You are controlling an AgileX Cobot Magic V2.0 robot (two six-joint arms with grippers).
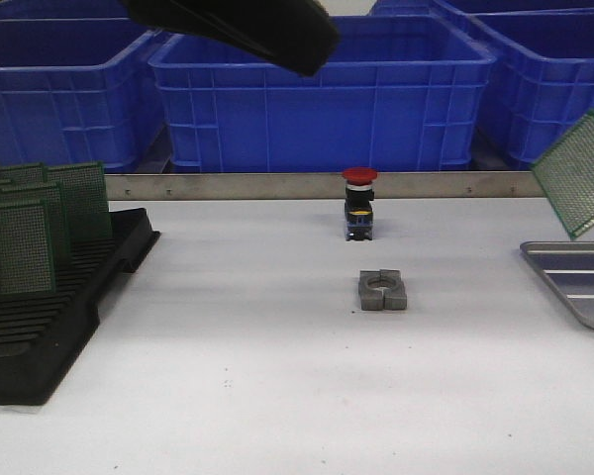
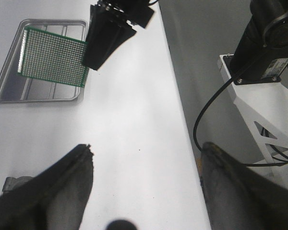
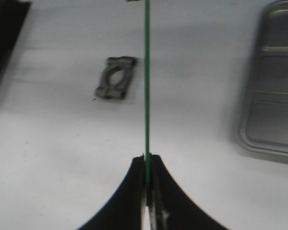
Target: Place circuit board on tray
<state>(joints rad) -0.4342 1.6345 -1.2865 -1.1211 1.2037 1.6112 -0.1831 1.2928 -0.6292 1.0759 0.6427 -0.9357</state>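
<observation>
Right gripper (image 3: 147, 191) clamps the circuit board (image 1: 575, 174) on edge, tilted above the tray (image 1: 574, 277).

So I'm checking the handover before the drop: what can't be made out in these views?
- Front view: right gripper cut off by the right edge; circuit board and tray partly cropped.
- Right wrist view: board edge-on, its face unseen; tray blurred.
- Left wrist view: left gripper fingertips blurred.

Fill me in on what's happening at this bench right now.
The right gripper is pinching a green circuit board by its edge and holding it in the air above the metal tray, not yet set down. The left gripper is open and empty. More boards stand in the black rack.
</observation>
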